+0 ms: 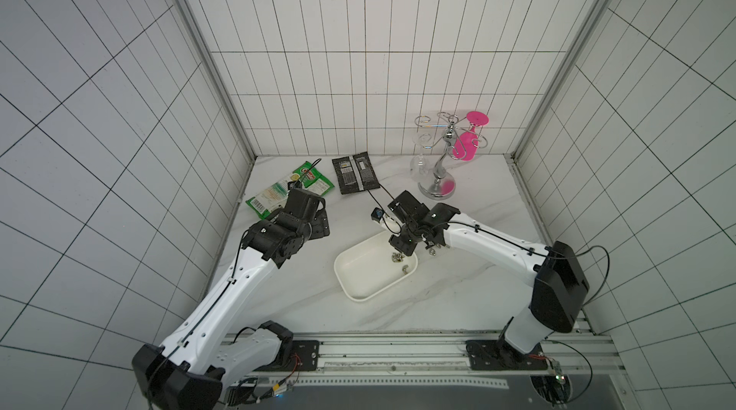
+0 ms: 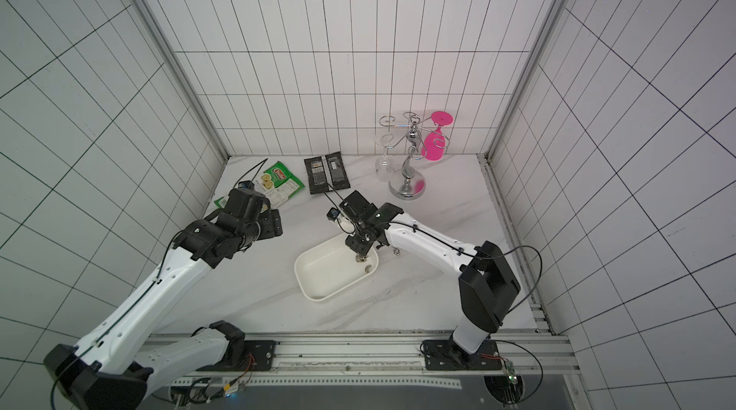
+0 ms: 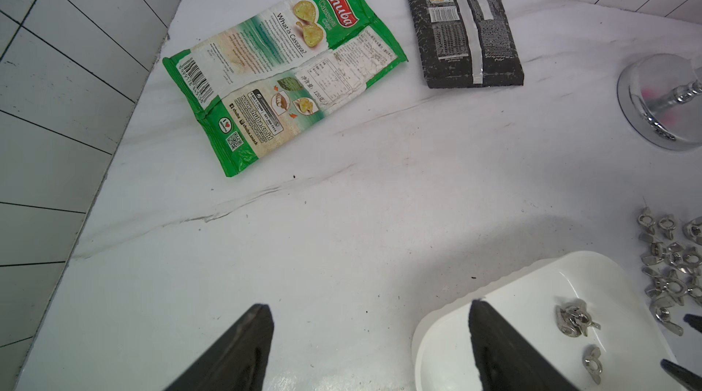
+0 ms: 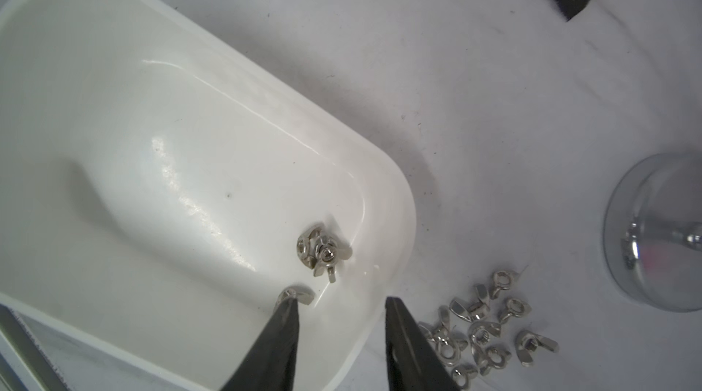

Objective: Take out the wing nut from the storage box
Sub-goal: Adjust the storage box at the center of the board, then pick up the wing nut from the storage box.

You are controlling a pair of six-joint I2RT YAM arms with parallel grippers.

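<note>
The white storage box [image 1: 360, 274] [image 2: 324, 272] lies mid-table. A small clump of wing nuts [image 4: 321, 250] [image 1: 396, 257] sits at its right end, and a single wing nut [image 4: 302, 294] [image 1: 405, 267] lies beside it, partly behind one fingertip. My right gripper [image 4: 340, 299] [image 1: 398, 248] hangs open over that end wall with nothing between its fingers. One finger is over the box floor, the other over the rim. A pile of several wing nuts [image 4: 486, 332] lies on the table just outside the box. My left gripper [image 3: 370, 307] [image 1: 314, 222] is open and empty, left of the box [image 3: 532, 282].
A green chips packet [image 1: 278, 193] and a black packet [image 1: 355, 173] lie at the back left. A chrome glass rack [image 1: 438, 185] stands at the back right with a pink glass [image 1: 468, 145] and a clear glass [image 1: 420, 167] hanging on it. Tiled walls close in three sides.
</note>
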